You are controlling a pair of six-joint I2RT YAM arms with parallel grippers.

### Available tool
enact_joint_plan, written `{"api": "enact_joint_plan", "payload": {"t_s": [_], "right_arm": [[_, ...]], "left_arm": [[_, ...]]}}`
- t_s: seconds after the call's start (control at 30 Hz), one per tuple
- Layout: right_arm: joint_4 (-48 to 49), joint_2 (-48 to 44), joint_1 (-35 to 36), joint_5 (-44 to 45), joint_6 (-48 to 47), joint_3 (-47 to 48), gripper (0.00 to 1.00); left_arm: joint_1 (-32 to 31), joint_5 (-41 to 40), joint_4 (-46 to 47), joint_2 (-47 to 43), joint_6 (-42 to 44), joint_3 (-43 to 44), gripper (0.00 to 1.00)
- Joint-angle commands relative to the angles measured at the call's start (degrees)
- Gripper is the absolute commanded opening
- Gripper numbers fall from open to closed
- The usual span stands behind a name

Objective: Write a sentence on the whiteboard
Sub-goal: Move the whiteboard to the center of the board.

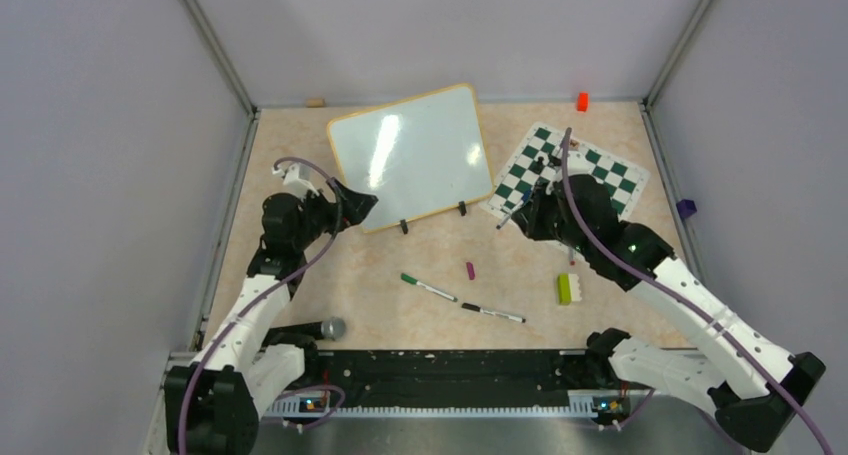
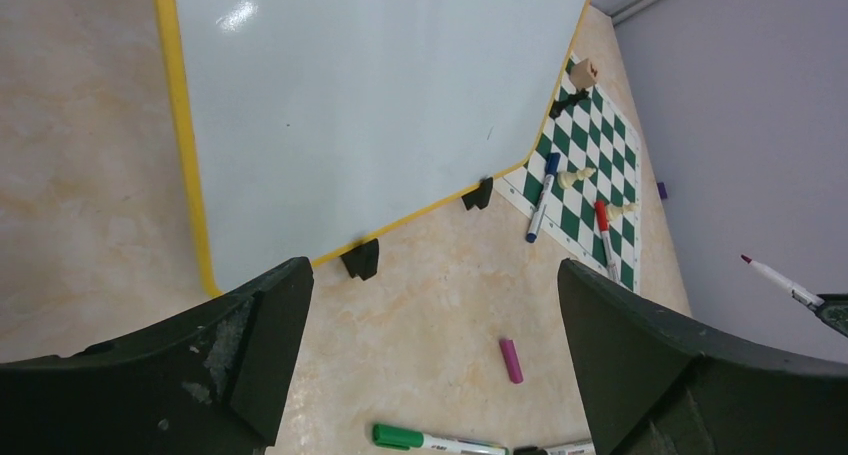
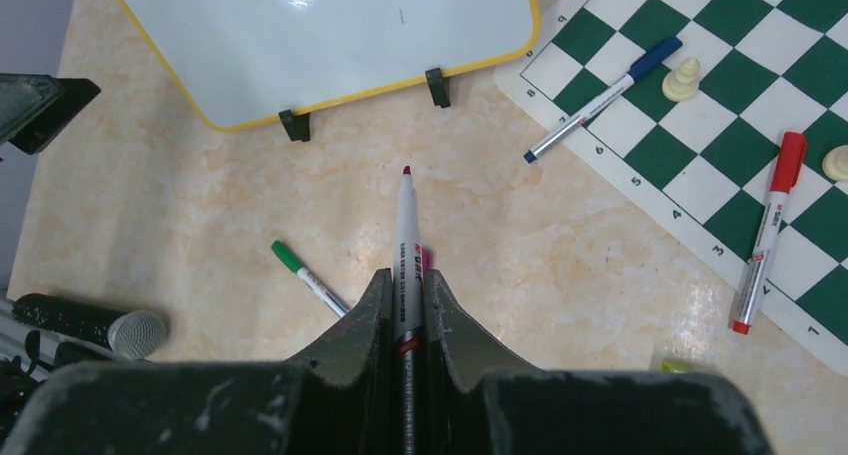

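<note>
Evidently no writing is showing yet: the whiteboard [image 1: 410,155] is sitting blank at the far left-centre of the desk [image 1: 420,325]. The right pincer [image 3: 405,293] is clamping an uncapped magenta-tipped marker [image 3: 407,225], and the left pincer [image 2: 430,355] is gaping apart beside the board's near corner. Next the nib is needing to reach the glossy face. Only border digits are reading on the chess mat [image 3: 640,165]; the marker's print is reading too small.

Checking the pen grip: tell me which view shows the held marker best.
Right wrist: the marker lies centred, clamped in the right tool, uncapped tip forward. Left wrist catches only its tip end at the edge; top external shows barely a sliver.
</note>
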Motion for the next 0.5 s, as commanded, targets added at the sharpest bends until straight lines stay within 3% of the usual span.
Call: {"api": "enact_joint_plan", "payload": {"t_s": [0.0,0.23,0.47], "right_arm": [[3.23,3.33,-0.18,1.34,-1.12,5.1,0.0],[8.29,12.42,-0.18,-4.14,-4.1,10.78,0.0],[8.98,21.89,-0.18,-8.23,-9.95,20.58,0.0]], "left_arm": [[0.49,0.36,7.41,1.63,-0.74,0.77,0.98],[0.91,-9.76,7.25,-1.93,1.92,-0.62,0.99],[2.72,-7.56,11.24,4.51,2.48,1.85,0.99]]}}
